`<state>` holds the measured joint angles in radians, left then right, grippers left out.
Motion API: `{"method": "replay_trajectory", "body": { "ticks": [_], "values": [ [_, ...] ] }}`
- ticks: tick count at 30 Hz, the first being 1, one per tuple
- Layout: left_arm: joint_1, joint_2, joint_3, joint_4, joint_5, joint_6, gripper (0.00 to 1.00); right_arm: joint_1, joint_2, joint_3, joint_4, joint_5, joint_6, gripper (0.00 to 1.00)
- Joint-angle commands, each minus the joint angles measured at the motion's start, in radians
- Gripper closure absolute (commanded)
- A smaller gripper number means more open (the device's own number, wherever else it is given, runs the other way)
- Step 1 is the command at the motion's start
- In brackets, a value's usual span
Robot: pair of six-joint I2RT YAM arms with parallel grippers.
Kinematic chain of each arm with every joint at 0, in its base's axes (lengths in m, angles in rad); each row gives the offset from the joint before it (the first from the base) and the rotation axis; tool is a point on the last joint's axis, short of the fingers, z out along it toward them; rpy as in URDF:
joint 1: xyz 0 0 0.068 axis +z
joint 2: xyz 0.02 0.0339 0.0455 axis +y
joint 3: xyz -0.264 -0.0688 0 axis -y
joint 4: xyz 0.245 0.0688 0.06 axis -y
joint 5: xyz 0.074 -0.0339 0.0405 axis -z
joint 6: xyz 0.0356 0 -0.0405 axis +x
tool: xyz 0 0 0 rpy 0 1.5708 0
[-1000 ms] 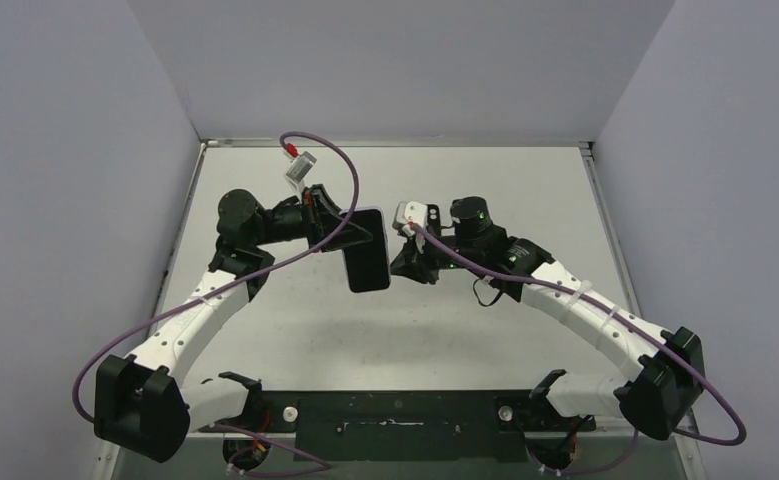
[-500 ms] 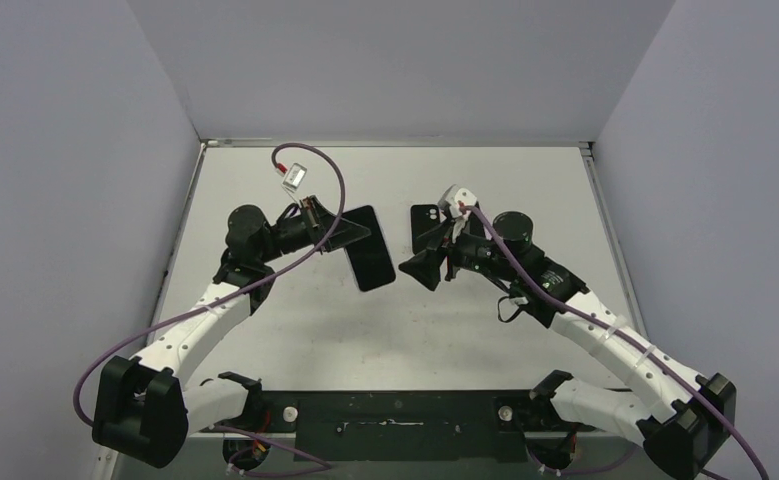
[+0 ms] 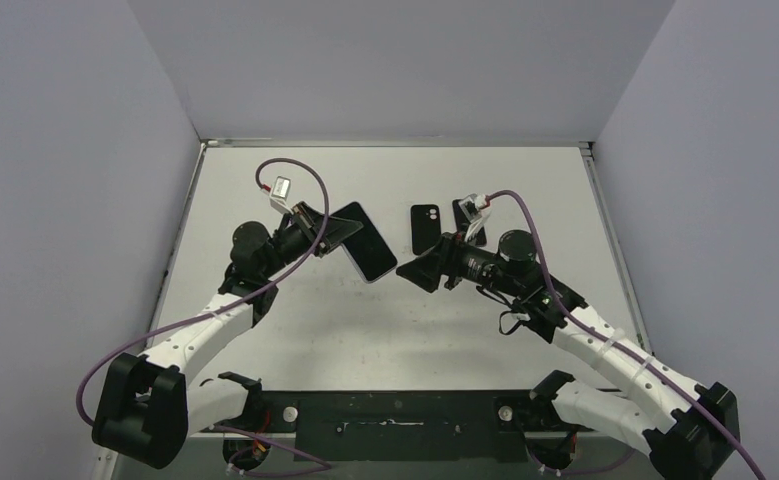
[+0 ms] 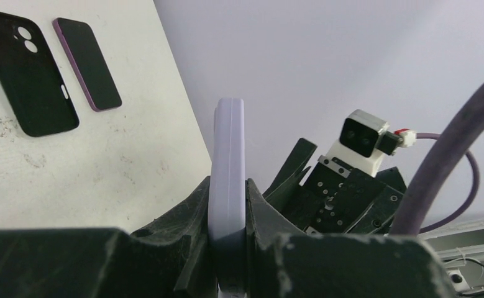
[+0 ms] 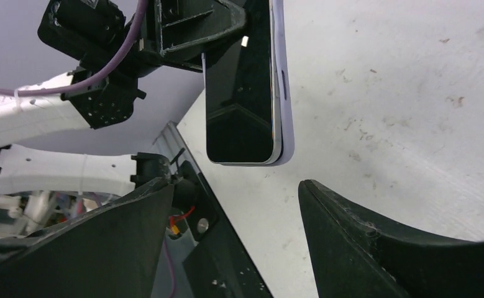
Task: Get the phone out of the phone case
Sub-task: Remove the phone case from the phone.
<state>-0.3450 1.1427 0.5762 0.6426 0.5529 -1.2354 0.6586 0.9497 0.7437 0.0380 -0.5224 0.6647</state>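
My left gripper (image 3: 331,232) is shut on one end of the phone (image 3: 367,244), a lavender body with a dark screen, and holds it tilted above the table. In the left wrist view the phone's (image 4: 228,155) thin edge stands pinched between the jaws of the left gripper (image 4: 228,186). The black phone case (image 3: 425,228) lies empty on the table behind, its camera holes showing (image 4: 28,74). My right gripper (image 3: 417,268) is open just right of the phone, with nothing in it. In the right wrist view the phone (image 5: 245,81) hangs beyond the open right gripper (image 5: 236,186).
A second dark-screened phone with a purple rim (image 4: 87,62) lies beside the black case, partly hidden under the right wrist camera (image 3: 463,214) in the top view. Grey walls enclose the white table (image 3: 295,320). Purple cables loop over both arms.
My right gripper has opened and turned. The black case still lies on the table. The left arm has tilted the phone and pulled back slightly.
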Motion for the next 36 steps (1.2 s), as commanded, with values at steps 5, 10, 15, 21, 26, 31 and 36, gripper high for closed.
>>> {"method": "replay_trajectory", "body": {
  "ticks": [5, 10, 15, 21, 26, 31, 36],
  "values": [
    [0.006, -0.053, -0.004, 0.167, -0.059, -0.074, 1.00, -0.001, 0.069, -0.052, 0.283, -0.055, 0.307, 0.32],
    [0.006, -0.066, -0.010, 0.164, -0.067, -0.077, 1.00, -0.002, 0.093, -0.034, 0.311, -0.074, 0.326, 0.38],
    [0.006, -0.067, -0.009, 0.178, -0.068, -0.085, 1.00, -0.001, 0.117, -0.015, 0.307, -0.083, 0.337, 0.43],
    [0.005, -0.069, -0.008, 0.178, -0.069, -0.087, 1.00, -0.002, 0.118, -0.001, 0.312, -0.083, 0.336, 0.44],
    [0.005, -0.073, -0.009, 0.171, -0.070, -0.082, 1.00, -0.002, 0.121, 0.010, 0.323, -0.087, 0.347, 0.45],
    [0.005, -0.070, -0.007, 0.184, -0.066, -0.091, 1.00, -0.001, 0.117, 0.013, 0.310, -0.078, 0.345, 0.45],
    [-0.001, -0.062, 0.008, 0.202, -0.044, -0.102, 1.00, -0.002, 0.122, 0.010, 0.325, -0.071, 0.351, 0.46]
  ]
}}
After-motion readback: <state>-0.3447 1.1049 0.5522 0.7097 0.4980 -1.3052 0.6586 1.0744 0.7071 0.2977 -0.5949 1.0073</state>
